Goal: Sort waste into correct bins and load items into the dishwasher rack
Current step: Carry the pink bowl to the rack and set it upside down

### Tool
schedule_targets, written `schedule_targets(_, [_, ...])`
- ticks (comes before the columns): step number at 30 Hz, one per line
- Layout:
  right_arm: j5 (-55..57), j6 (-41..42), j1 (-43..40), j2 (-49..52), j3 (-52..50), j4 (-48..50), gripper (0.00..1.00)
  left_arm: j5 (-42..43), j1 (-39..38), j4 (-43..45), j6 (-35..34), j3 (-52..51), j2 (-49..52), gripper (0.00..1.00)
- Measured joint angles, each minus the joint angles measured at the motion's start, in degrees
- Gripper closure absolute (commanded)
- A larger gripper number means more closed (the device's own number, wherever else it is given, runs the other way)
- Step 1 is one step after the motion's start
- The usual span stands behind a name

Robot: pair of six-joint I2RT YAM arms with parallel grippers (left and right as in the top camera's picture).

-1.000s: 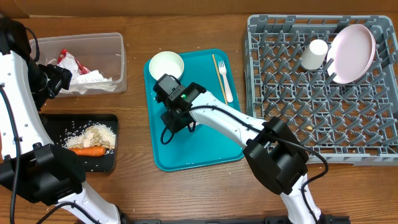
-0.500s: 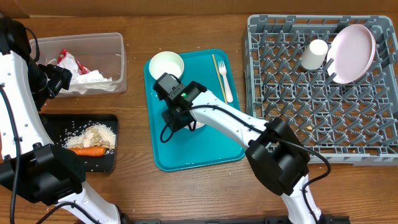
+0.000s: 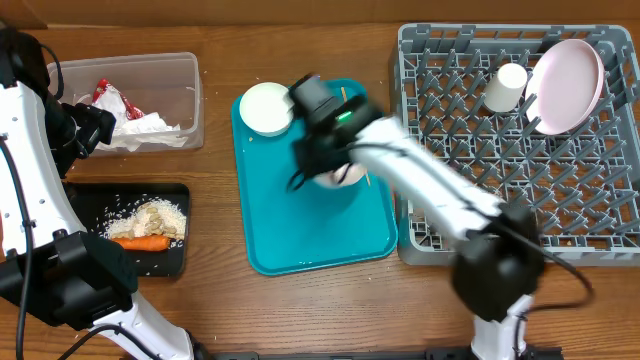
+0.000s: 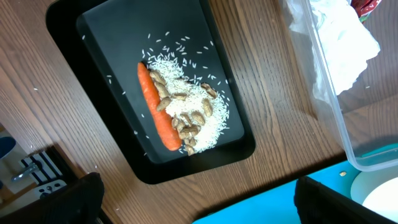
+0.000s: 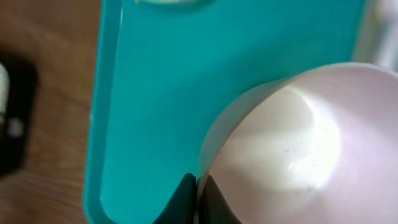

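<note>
Bowl [image 5: 292, 149] rim pinched by right pincer [image 5: 196, 186] over teal tray [image 5: 161, 81], wooden table [image 3: 220, 300].

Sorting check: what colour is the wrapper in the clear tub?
Red; the wrapper shows best in the overhead view.

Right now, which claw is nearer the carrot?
Left. The left claw hangs open near the black tray holding the carrot; the right claw is farther off over the teal tray, shut on the rim of a pale pink bowl.
</note>
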Motion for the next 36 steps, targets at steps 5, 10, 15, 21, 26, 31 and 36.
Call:
schedule_targets(5, [-10.2, 0.3, -15.1, -7.1, 1.4, -0.7, 0.96, 0.0, 0.0, 0.0, 0.0, 0.0, 0.0, 0.0])
schedule_targets(10, [-27.2, -3.1, -32.3, -8.2, 0.2, -0.1, 0.96, 0.0, 0.0, 0.0, 0.0, 0.0, 0.0, 0.0])
schedule_targets(15, [-41.9, -8.7, -46.6, -8.1, -4.5, 0.2, 0.96, 0.0, 0.0, 0.0, 0.0, 0.0, 0.0, 0.0])
schedule_targets(21, [-52.2, -12.3, -52.4, -8.1, -11.7, 4.4, 0.96, 0.0, 0.0, 0.0, 0.0, 0.0, 0.0, 0.0])
schedule_targets(26, [-59.3, -12.5, -52.7, -7.9, -18.4, 11.2, 0.96, 0.0, 0.0, 0.0, 0.0, 0.0, 0.0, 0.0])
schedule_targets(31, [-62.0, -10.7, -52.7, -7.7, -22.3, 16.3, 0.96, 0.0, 0.0, 0.0, 0.0, 0.0, 0.0, 0.0])
schedule_targets(36, [-62.1, -9.8, -52.7, -7.6, -22.8, 17.5, 0.95, 0.0, 0.0, 0.0, 0.0, 0.0, 0.0, 0.0])
